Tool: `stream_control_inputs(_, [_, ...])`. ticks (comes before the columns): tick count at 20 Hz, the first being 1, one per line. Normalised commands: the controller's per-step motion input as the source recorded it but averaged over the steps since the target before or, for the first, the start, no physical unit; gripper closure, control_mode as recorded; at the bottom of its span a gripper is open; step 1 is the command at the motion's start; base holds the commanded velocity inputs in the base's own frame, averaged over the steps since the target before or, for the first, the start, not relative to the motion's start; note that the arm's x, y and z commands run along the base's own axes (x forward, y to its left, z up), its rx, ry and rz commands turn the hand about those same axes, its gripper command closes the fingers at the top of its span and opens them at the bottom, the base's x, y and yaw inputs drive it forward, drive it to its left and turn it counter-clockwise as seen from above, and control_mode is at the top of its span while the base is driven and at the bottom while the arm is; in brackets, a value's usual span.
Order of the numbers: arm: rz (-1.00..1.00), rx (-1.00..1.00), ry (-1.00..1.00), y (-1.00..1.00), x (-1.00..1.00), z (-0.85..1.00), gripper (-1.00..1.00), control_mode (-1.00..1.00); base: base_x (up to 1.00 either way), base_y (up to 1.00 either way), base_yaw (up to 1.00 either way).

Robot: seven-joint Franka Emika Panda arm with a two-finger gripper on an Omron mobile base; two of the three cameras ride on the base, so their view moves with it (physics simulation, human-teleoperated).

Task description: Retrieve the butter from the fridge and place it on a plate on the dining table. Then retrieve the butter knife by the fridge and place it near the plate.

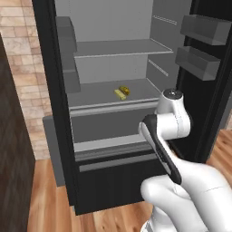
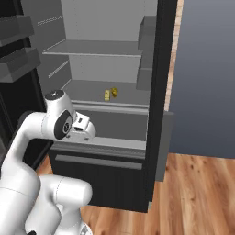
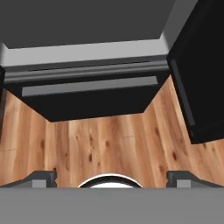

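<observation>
The fridge [image 1: 113, 90] is standing open, so only the first step looks done. The claw [image 3: 111, 177] is spread wide, holding nothing, pointing down at the floor. The butter [image 1: 119, 94] is lying on a shelf above and beyond the claw, beside a golden-brown lump [image 1: 124, 89]; plate and knife work is all remaining.

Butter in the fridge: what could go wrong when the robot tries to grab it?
The butter lies right beside a darker golden lump, so the open gripper might pinch the wrong one or knock both. It sits on the fridge shelf, so the arm could bump the door bins.
</observation>
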Motion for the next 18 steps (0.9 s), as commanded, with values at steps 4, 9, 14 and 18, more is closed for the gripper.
stream_control_inputs(4, [0.03,0.00,-0.01,0.00,0.68,-0.01,-1.00,-1.00,0.00,0.00,0.00])
stream_control_inputs(9, [0.02,0.00,-0.01,0.00,0.69,-0.01,-1.00,-1.00,0.00,0.00,0.00])
stream_control_inputs(14, [0.00,0.00,0.00,0.00,0.19,0.00,-1.00,-1.00,0.00,0.00,0.00])
stream_control_inputs(18, [0.00,0.00,0.00,0.00,0.00,0.00,-1.00,1.00,0.18,0.00,0.00])
